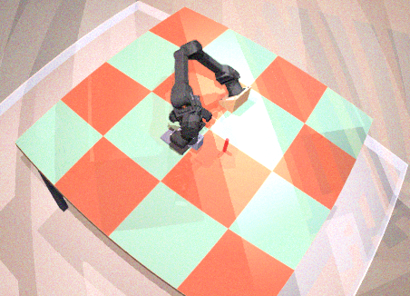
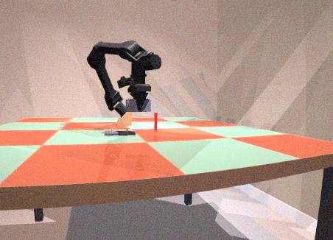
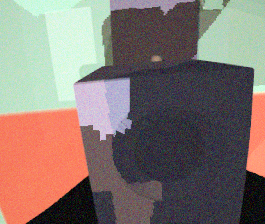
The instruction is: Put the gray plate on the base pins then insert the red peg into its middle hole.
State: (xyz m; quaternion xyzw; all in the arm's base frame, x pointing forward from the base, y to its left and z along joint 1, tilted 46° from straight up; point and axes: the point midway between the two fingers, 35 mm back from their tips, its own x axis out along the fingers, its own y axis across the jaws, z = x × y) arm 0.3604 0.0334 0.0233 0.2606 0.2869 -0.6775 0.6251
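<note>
My gripper [image 1: 182,142] [image 2: 141,108] points down and is shut on the gray plate [image 2: 131,104] [image 3: 212,100], whose block shape fills much of the wrist view, partly in shadow. The plate hangs clearly above the table. The flat lavender base [image 1: 167,136] [image 2: 110,133] [image 3: 152,35] lies on the table below, largely shaded. In the exterior view the plate is above it and somewhat to its right. One pin tip shows beyond the plate's edge in the wrist view; the other pin is hidden there. The red peg [image 1: 226,145] [image 2: 155,121] stands upright, apart from the base.
A tan wedge-shaped block [image 1: 237,101] [image 2: 124,119] is at the arm's foot. The arm [image 1: 181,74] [image 2: 104,76] arches over from there. The checkered table [image 1: 136,203] [image 2: 88,161] is orange and mint green.
</note>
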